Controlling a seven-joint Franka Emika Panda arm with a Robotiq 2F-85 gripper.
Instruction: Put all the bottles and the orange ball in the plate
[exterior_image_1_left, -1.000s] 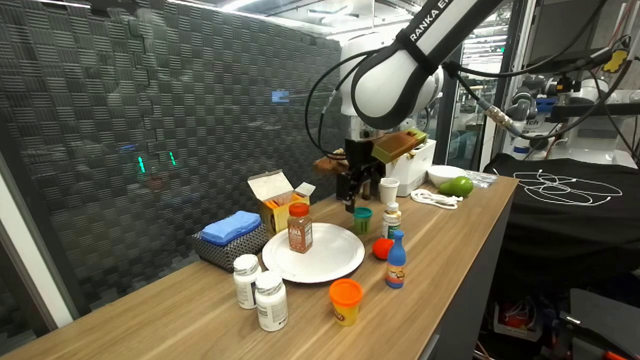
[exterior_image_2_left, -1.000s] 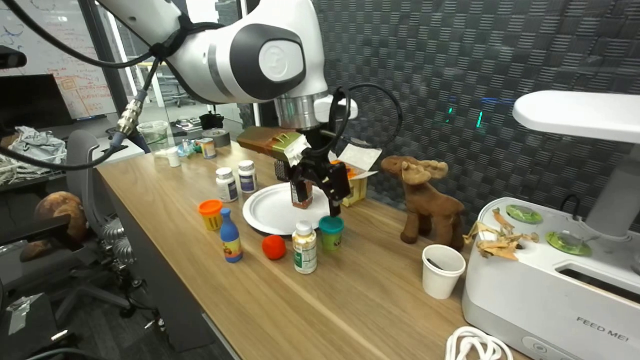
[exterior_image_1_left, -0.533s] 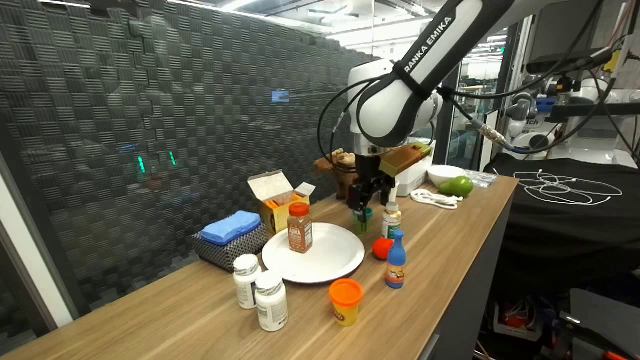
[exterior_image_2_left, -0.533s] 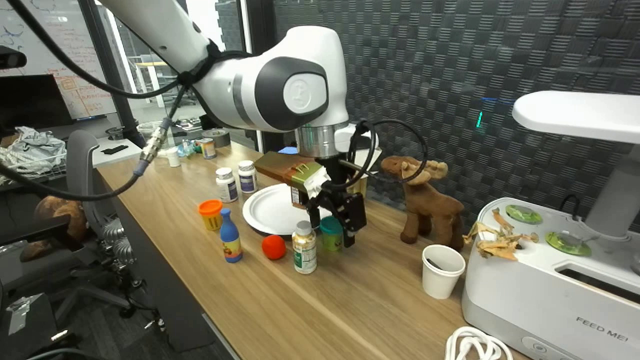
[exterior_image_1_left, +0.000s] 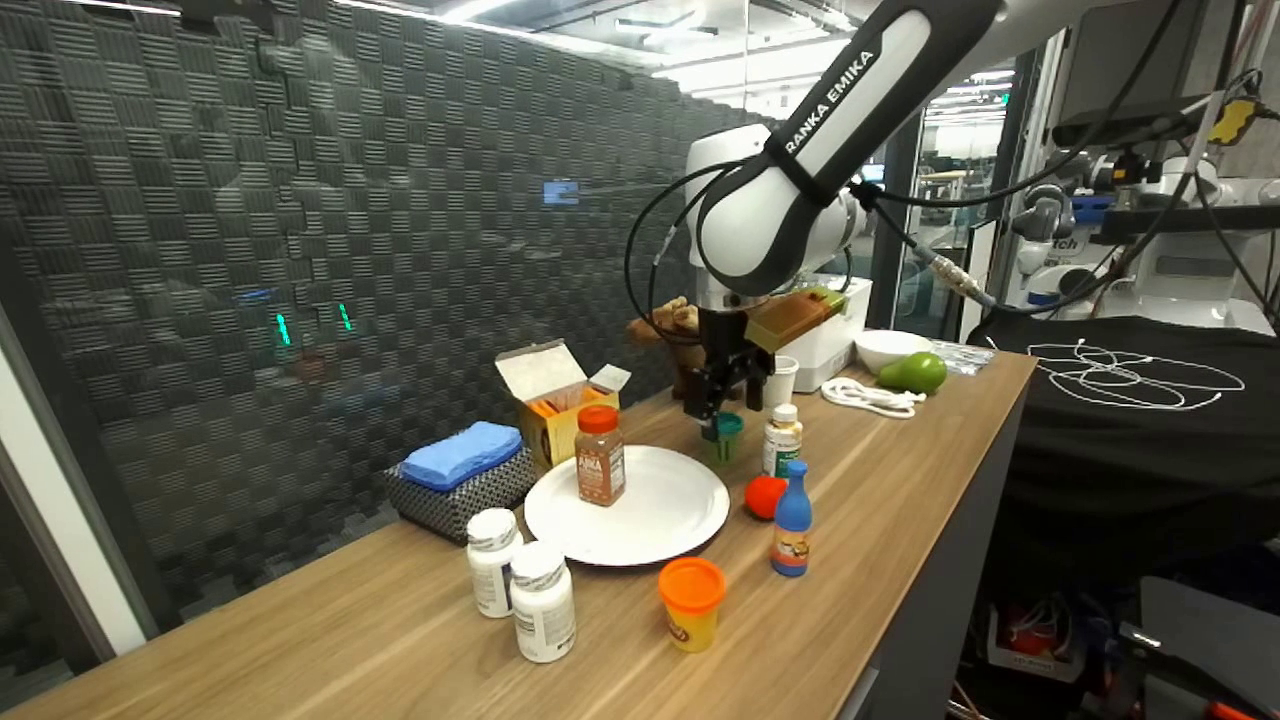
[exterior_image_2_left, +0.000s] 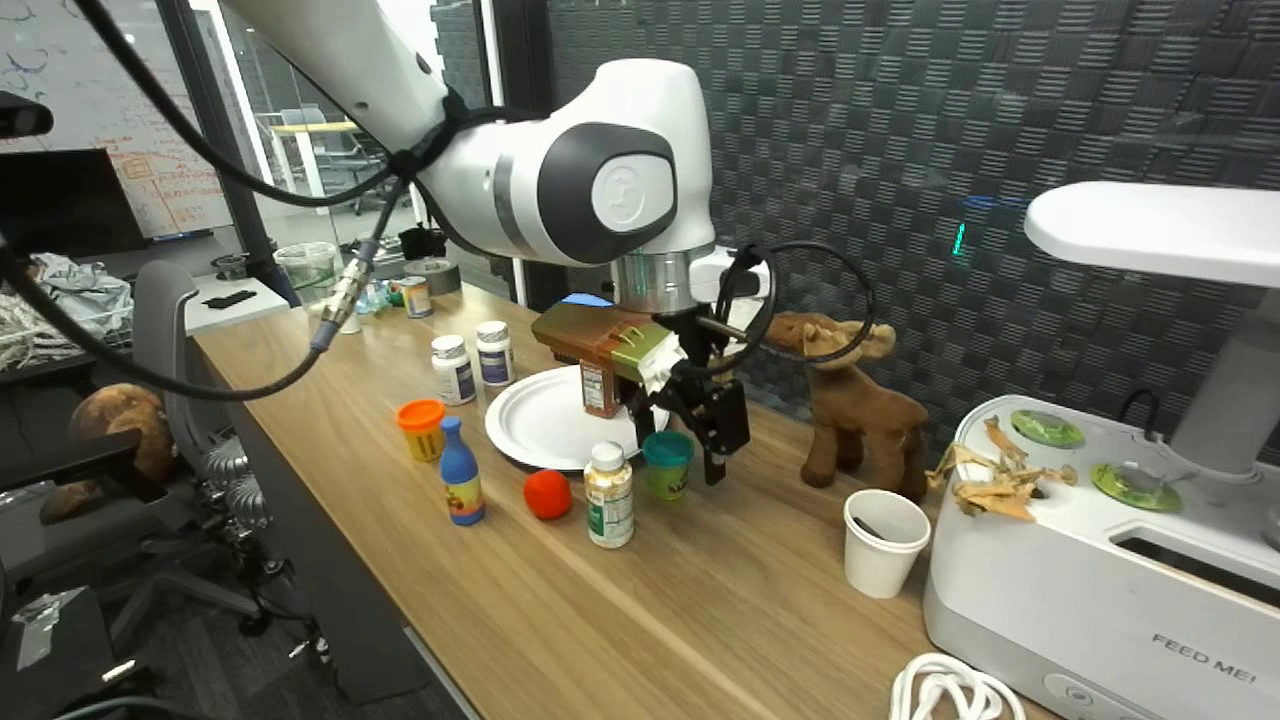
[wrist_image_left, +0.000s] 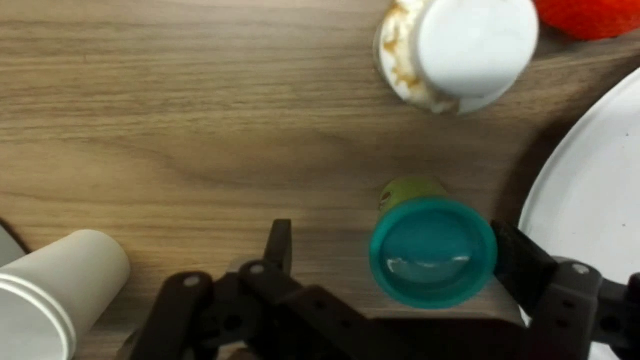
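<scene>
Two white plastic pill bottles (exterior_image_1_left: 543, 612) stood beside the round white plate (exterior_image_1_left: 660, 522); a reddish-brown bottle (exterior_image_1_left: 601, 470) stood on it. Near the plate were a slim blue bottle (exterior_image_1_left: 792, 522), a white-capped green-labelled bottle (exterior_image_2_left: 610, 510) and the round orange ball (exterior_image_2_left: 548, 495). Beside it too, the black gripper (wrist_image_left: 390, 240) was spread wide, a teal-lidded green tub (wrist_image_left: 433, 252) showing in the gap.

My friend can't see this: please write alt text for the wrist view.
An open pincer juts in from the bottom, a teal-lidded tub showing in its gap, over a wooden tabletop. Near the top stands a white-capped bottle; an orange ball and white plate are cut off at right, a white cup at lower left.
</scene>
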